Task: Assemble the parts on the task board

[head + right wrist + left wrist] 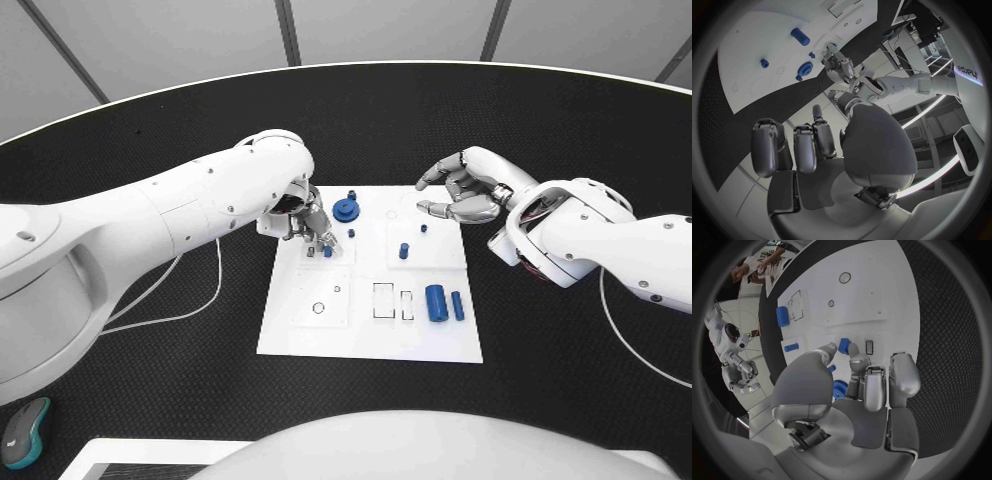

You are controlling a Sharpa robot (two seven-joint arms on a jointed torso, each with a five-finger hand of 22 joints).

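Left hand (303,215) is hovering, part open and empty, over the white board (369,340). Right hand (464,187) is hovering beside the board, fingers curling apart, holding nothing.

Two arms, glossy white moulded shells, rounded joints with small dark screw heads. Left hand (299,215) and right hand (464,188): silver-grey metal, segmented fingers (903,374) with smooth rounded pads. Thin white cables trailed from both forearms.
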